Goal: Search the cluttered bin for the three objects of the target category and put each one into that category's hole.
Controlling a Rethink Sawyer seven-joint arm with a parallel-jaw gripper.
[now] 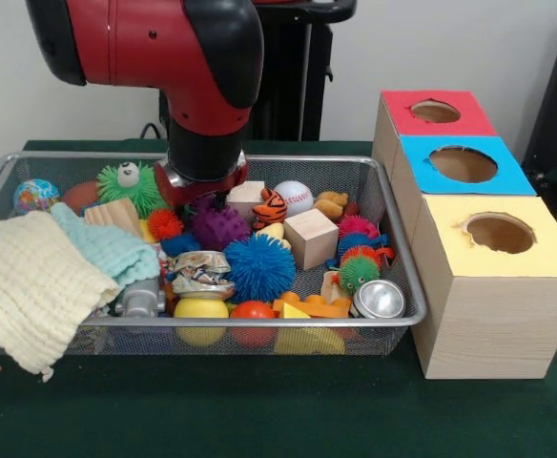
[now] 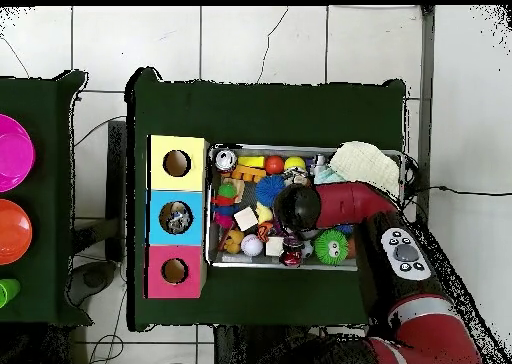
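Spiky balls seem the likeliest target, though the category is not given: the purple spiky ball [image 1: 218, 226] sits directly beneath my wrist in the mesh bin [image 1: 393, 250], the blue spiky ball [image 1: 259, 268] at five o'clock from it and the green one with eyes [image 1: 131, 184] at ten o'clock in the front view. My jaws are hidden behind the arm; I cannot tell their state. Three holed boxes [image 1: 488, 277] lie at three o'clock.
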